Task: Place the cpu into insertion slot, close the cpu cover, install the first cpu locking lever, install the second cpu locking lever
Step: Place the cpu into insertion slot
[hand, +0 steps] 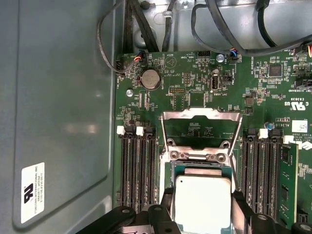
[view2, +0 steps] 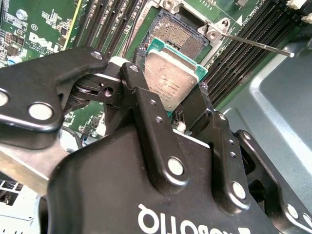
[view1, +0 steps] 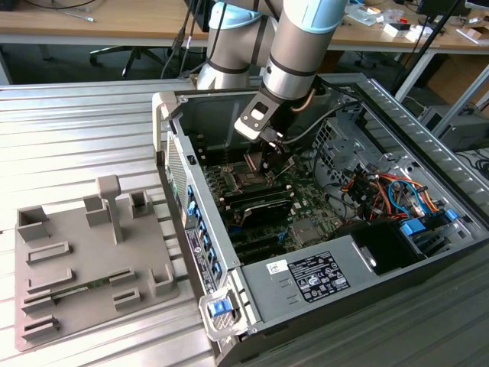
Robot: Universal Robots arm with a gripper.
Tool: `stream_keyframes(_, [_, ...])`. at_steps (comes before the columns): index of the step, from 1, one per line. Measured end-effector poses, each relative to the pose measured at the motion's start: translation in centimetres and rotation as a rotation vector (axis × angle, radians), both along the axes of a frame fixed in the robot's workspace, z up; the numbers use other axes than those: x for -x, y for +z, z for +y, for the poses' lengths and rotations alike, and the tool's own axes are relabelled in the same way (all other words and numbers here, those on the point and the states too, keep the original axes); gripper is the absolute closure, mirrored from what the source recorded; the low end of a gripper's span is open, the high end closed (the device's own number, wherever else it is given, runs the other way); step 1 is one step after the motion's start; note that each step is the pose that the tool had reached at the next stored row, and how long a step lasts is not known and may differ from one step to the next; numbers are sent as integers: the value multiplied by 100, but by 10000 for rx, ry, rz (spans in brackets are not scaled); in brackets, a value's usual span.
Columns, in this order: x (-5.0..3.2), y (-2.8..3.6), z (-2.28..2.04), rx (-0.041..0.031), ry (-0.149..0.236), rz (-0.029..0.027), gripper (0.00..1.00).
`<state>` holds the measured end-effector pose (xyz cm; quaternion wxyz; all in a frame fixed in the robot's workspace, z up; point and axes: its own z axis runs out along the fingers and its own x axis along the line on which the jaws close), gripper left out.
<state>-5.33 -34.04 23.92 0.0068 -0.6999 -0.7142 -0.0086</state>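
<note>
My gripper is shut on the cpu, a flat square chip with a silvery top, clamped between two black fingers. In the first wrist view the cpu hangs tilted just over the insertion slot, close to the hinge of the cpu cover. That thin silvery frame stands swung open. The insertion slot shows as a dark pin field just beyond the chip. A thin locking lever sticks out unlatched beside it. In the exterior view the gripper reaches down into the open computer case over the slot.
Long black memory slots flank the socket on both sides. Cables hang along the case wall above the green motherboard. Drive bays with orange and blue cables fill the exterior view's right. A grey fixture plate lies at its left.
</note>
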Motion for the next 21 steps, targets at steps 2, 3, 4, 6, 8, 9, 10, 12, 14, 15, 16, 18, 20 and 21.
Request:
stream_keyframes(2, [0, -10, 0, 1, 0, -1, 45])
stream_keyframes(3, [0, -14, 0, -1, 0, -1, 45])
stream_keyframes(4, [2, -19, 0, 1, -1, 0, 45])
stream_keyframes(6, [6, -33, 0, 0, 3, -1, 45])
stream_keyframes(8, [12, -42, 0, 1, 49, 0, 45])
stream_keyframes(9, [14, -46, 0, 1, 78, 0, 45])
stream_keyframes(10, [16, -50, 0, 1, 119, 0, 45])
stream_keyframes(12, [18, -60, 0, 1, 177, -1, 45])
stream_keyframes(14, [27, -74, 0, 1, 178, 0, 45])
stream_keyframes(15, [31, -82, 0, 1, 179, -1, 45])
stream_keyframes(16, [34, -89, 0, 1, 179, 0, 45])
stream_keyframes(18, [47, -120, 0, 1, 180, 0, 45])
stream_keyframes(20, [52, -136, 0, 1, 181, 0, 45])
stream_keyframes(21, [56, -144, 0, 1, 179, 0, 45])
